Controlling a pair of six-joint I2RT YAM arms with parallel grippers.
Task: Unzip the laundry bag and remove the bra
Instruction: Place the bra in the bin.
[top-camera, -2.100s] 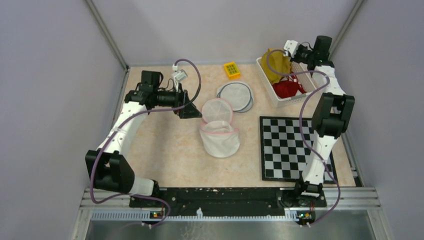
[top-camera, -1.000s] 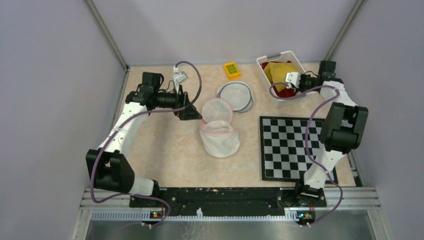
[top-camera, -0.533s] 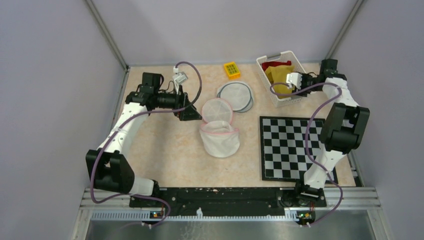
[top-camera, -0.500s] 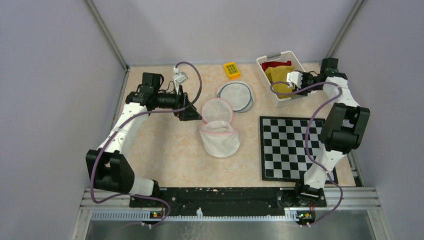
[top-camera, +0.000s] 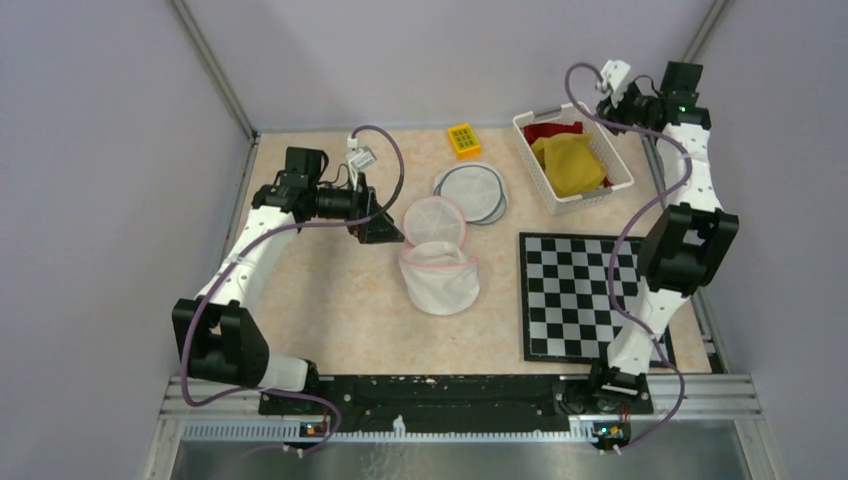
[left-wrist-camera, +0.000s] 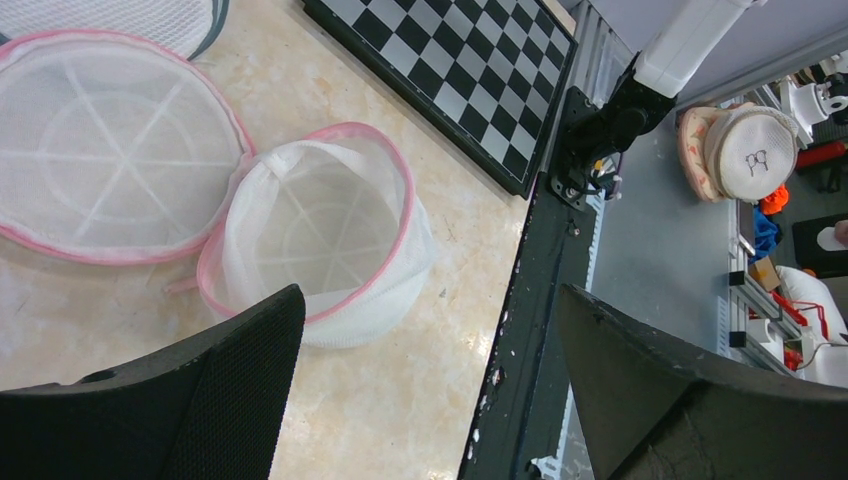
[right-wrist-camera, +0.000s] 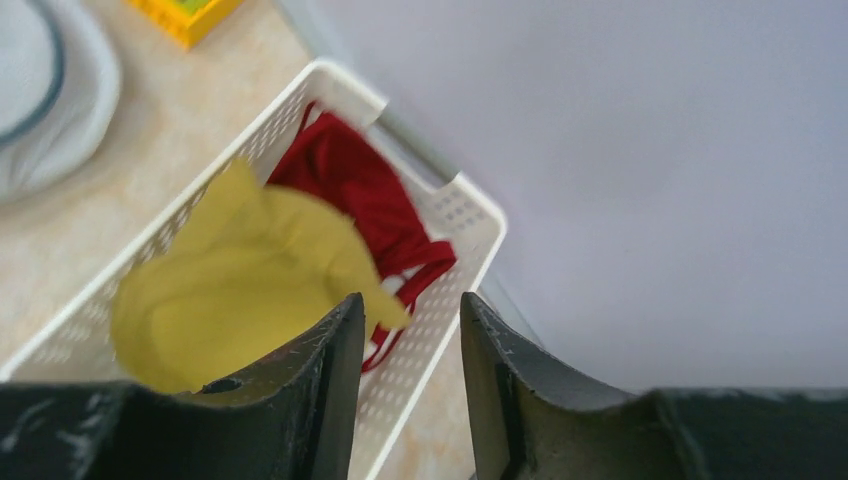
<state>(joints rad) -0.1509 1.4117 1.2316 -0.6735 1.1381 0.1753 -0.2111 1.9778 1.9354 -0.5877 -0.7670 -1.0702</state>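
Two grippers and six table items for your list, with clock directions read on the top view.

1. Left gripper (top-camera: 379, 222): its fingers (left-wrist-camera: 240, 375) are spread as wide as they go, with nothing between them and nothing touched. It hovers at 9 o'clock of the bag lid (top-camera: 433, 220). You will find it placed just as it was two seconds ago.

2. Right gripper (right-wrist-camera: 410, 305): its fingers (right-wrist-camera: 330, 385) stand a narrow gap apart and are empty, touching nothing. It is raised high over the 1 o'clock corner, above the basket (top-camera: 541, 190). Half a second ago it sat low at the basket's 3 o'clock rim. Two seconds ago it held the bra up over the basket.

3. Yellow bra (top-camera: 572, 165): out of the bag, lying loose in the basket on top of a red strappy garment (top-camera: 545, 130), which shows at the far end and at the near right corner.

4. Laundry bag (top-camera: 440, 282): white mesh with pink trim, at table centre. It is unzipped and empty, with its round lid flipped back toward 12 o'clock. You will see no shift from earlier.

5. Second mesh bag (top-camera: 470, 192): grey-rimmed, lying flat just beyond the lid at 1 o'clock of it.

6. Small yellow block with green squares (top-camera: 463, 139): at the table's 12 o'clock edge.

7. Chessboard mat (top-camera: 590, 300): at 4 o'clock, beside the right arm.
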